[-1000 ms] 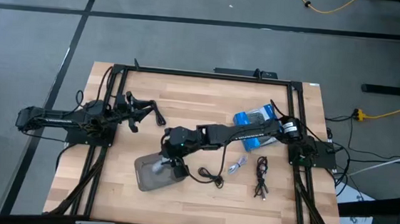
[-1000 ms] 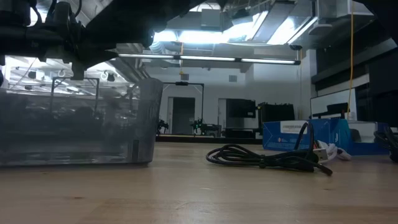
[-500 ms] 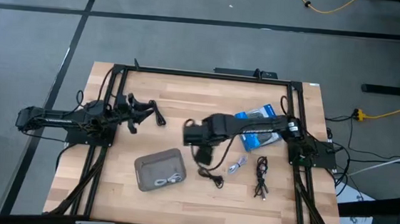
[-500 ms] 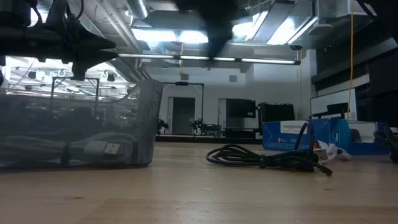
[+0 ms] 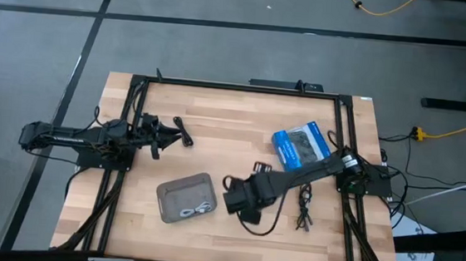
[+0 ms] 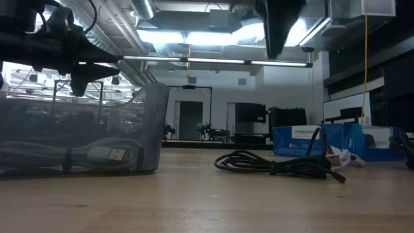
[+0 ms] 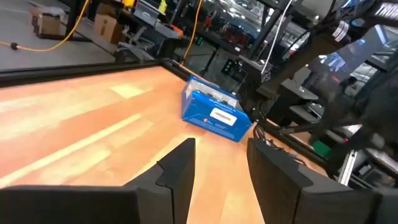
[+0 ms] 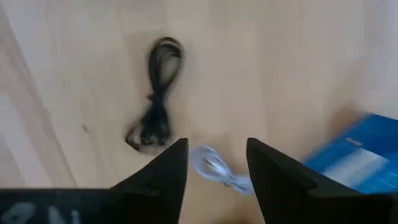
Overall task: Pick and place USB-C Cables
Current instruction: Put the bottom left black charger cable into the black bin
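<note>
The grey tray (image 5: 180, 195) sits on the table's near left part, and a white cable (image 5: 202, 211) lies inside it (image 6: 97, 155). My right gripper (image 5: 240, 201) hangs open just right of the tray, high above a loose black cable (image 5: 260, 225) that lies flat on the wood (image 6: 278, 165). A second black bundled cable (image 5: 303, 209) rests farther right. In the right wrist view the open gripper (image 8: 216, 146) frames a silvery cable (image 8: 214, 165), with a black bundle (image 8: 158, 93) beyond. My left gripper (image 7: 221, 146) waits open at the table's left (image 5: 173, 132).
The blue plastic packet (image 5: 298, 146) lies flat on the far right part of the table (image 6: 323, 139). Black frame rails (image 5: 132, 139) run along the left and right sides. Bare wood stretches across the middle (image 5: 218, 113) and along the near edge.
My right gripper has left the tray, swung up and toward the far side, then come back toward the near edge. It now hangs right of the tray over the black cable. The white cable lies in the tray where the gripper stood.
</note>
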